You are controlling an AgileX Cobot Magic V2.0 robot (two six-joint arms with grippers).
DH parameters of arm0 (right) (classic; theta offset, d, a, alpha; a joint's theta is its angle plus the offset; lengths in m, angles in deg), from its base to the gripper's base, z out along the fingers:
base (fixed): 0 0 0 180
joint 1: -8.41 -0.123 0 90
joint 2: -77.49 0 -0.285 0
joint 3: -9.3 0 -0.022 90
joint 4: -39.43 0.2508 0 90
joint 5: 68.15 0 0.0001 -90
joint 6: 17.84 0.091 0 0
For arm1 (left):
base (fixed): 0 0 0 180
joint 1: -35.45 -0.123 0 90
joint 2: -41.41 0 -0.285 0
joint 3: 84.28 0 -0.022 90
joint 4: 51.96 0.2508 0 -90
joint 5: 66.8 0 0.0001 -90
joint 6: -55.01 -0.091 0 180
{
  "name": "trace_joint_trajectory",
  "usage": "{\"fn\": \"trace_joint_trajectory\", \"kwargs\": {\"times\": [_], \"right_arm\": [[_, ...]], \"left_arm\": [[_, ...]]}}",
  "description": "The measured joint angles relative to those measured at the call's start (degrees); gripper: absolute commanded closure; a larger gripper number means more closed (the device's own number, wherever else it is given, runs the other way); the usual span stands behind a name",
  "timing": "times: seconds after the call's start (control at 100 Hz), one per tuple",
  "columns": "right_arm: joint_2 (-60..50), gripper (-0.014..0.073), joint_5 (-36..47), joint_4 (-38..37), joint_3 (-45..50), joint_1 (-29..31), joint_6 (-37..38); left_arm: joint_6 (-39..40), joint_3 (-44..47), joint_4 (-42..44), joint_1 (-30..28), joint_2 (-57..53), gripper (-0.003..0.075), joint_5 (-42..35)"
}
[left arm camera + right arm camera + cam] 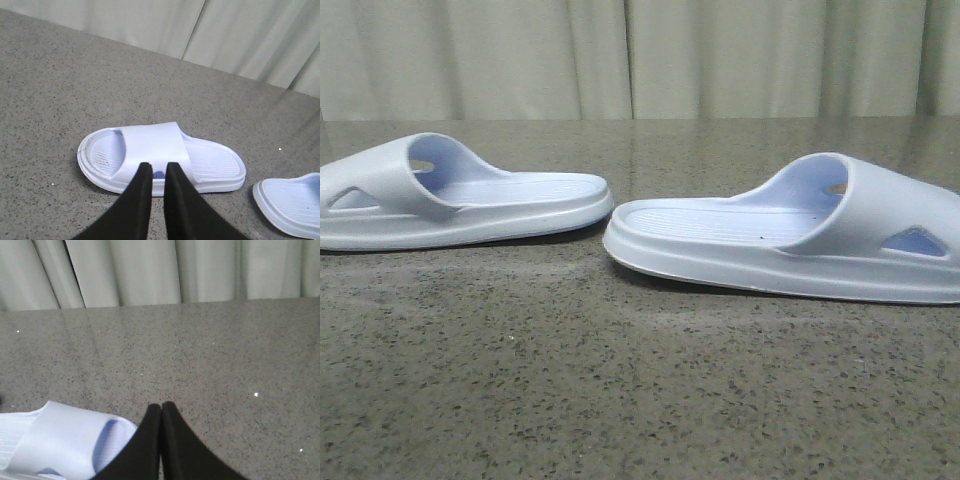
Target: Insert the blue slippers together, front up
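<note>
**Front view: two slippers heel to heel, neither one gripped**

Front view shows the pair of pale blue foam slide slippers lying sole-down on the speckled grey stone worktop (620, 400), heels nearly meeting at centre: the left slipper (450, 195) toward nine o'clock, the right slipper (800, 235) toward three o'clock. Wrist views show the left hand (155, 167) slightly spread above its slipper's strap, and the right hand (161, 407) pressed together, pinching nothing. Judging by this, a good pick means spreading wider and gripping each strap squarely before nesting them.
</note>
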Motion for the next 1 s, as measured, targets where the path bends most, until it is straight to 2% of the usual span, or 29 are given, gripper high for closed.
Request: {"fn": "trace_joint_trajectory", "kwargs": {"times": [0.08, 0.15, 0.25, 0.32, 0.49, 0.65, 1.0], "right_arm": [[0.14, 0.0566, -0.74, 0.53, 0.00, 0.00, 0.00], [0.14, 0.0445, -0.85, 1.84, 0.00, 0.00, 0.00], [0.24, 0.0254, -0.85, 4.02, 0.00, 0.00, 0.00], [0.24, 0.0188, -0.75, 4.57, 0.00, 0.00, 0.00], [0.24, 0.0183, 0.71, 4.97, 0.00, 0.00, 0.00], [0.24, 0.0183, 2.26, 4.97, 0.00, 0.00, 0.00], [0.24, 0.0183, 2.74, 5.56, -0.09, 0.00, 0.00]], "left_arm": [[0.00, 0.00, -0.88, 0.00, 0.36, 0.0618, 0.10], [0.00, 0.00, -2.04, 0.00, 0.36, 0.0497, 0.24], [0.00, -0.05, -3.39, 0.00, 0.36, 0.0278, 0.52], [0.00, -0.05, -3.78, 0.00, 0.36, 0.0189, 0.74], [0.00, -0.05, -3.86, 0.00, 0.47, 0.0193, 0.62], [1.15, 0.19, -4.36, 0.00, 3.14, 0.0193, -2.70], [4.12, -0.17, -11.73, 0.00, 21.01, 0.0193, -10.58]]}}
